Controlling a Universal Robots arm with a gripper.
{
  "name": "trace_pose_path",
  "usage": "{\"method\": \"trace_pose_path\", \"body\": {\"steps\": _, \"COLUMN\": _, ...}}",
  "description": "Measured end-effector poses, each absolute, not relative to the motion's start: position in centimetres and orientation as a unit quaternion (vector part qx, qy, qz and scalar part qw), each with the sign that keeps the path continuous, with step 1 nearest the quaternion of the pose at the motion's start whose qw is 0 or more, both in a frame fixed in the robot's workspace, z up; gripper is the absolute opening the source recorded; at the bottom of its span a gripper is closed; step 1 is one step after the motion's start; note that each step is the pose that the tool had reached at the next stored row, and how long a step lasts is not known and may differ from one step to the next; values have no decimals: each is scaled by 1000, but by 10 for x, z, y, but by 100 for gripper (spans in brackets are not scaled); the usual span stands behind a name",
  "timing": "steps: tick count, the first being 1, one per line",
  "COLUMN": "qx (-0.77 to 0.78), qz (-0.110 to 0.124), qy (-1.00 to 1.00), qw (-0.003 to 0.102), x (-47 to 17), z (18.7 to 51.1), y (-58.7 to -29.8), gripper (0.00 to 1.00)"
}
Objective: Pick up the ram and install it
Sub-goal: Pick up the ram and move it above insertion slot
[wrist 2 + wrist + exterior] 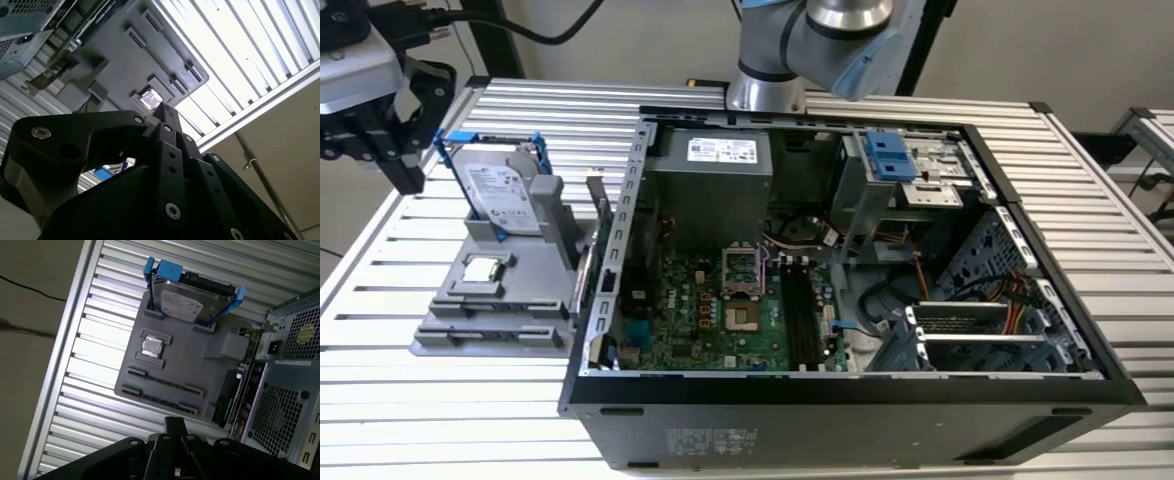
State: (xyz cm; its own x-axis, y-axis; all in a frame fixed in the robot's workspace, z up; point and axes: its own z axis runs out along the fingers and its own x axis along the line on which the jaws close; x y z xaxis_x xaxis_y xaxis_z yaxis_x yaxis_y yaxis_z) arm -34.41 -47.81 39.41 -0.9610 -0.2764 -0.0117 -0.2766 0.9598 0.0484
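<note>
The open computer case (854, 395) is lying on its side closest to the onlooker. It is just beside the grey parts tray (454, 340), on the exterior view's right of it, with its motherboard (700, 315) and black memory slots (797, 310) facing up.

On the tray, at the end away from the hard drive (500, 190), a thin dark strip is standing on edge between two slotted holders. This is taken to be the ram (162, 380), though it is too slender to be sure. The processor chip (483, 268) is sitting mid-tray, between that strip and the blue-framed drive.

Toward the tray's ram end and well above it, the gripper (407, 185) is hanging with its fingers apparently pressed together and nothing between them.

Judged from this, the pick-up step is only beginning. The ram is resting untouched in the tray, and installing has not started. A grasp would call for the jaws opening, aligning across the stick's flat faces and descending straight onto it, keeping off the holders.
</note>
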Motion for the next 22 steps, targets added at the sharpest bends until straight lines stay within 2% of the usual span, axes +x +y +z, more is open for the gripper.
{"method": "trace_pose_path", "body": {"steps": 22, "qx": -245, "qz": 25, "qy": 969, "qw": 0, "x": -344, "z": 396, "y": -478, "gripper": 0}}
